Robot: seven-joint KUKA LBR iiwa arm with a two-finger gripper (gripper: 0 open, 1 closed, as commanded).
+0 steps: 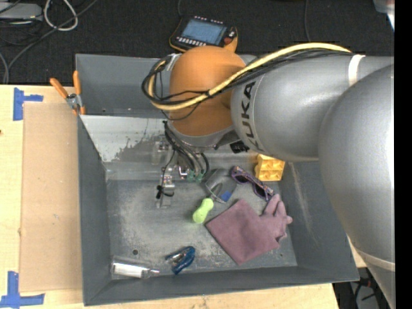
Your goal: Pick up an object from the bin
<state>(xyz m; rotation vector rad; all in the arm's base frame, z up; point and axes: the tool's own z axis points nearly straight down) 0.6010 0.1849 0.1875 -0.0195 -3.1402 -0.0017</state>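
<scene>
large silver robot arm (309,108) fills the right side of the frame, closest to the viewer, and reaches leftward over a grey metal bin (93,205). its wrist wears a rounded orange cover (203,95) with a yellow cable looped across it. below the cover, the gripper (166,190) hangs above bare, scuffed bin floor, left of the frame's centre. whether the gripper is open or closed cannot be told, and nothing can be seen held in it.

nearest the gripper, just to its lower right, lies a small lime-green piece (203,210), rounded and peanut-shaped, apart from the gripper. this looks like the likeliest thing to pick. it is probably light, firm and smooth plastic or rubber, so it may slip or roll; a grasp across its narrower middle seems safest.

right of it, a mauve cloth (248,234) lies crumpled flat, soft and limp; pinching a raised fold would suit it. above the cloth sit purple sunglasses (251,181), thin and probably fragile, beside a yellow block (270,168) near the right wall. a small dark object with a blue patch (219,190) rests between the green piece and the sunglasses. at the lower edge of the bin lie a blue clip (182,257) and, to its left, a silvery tube (131,270).
</scene>
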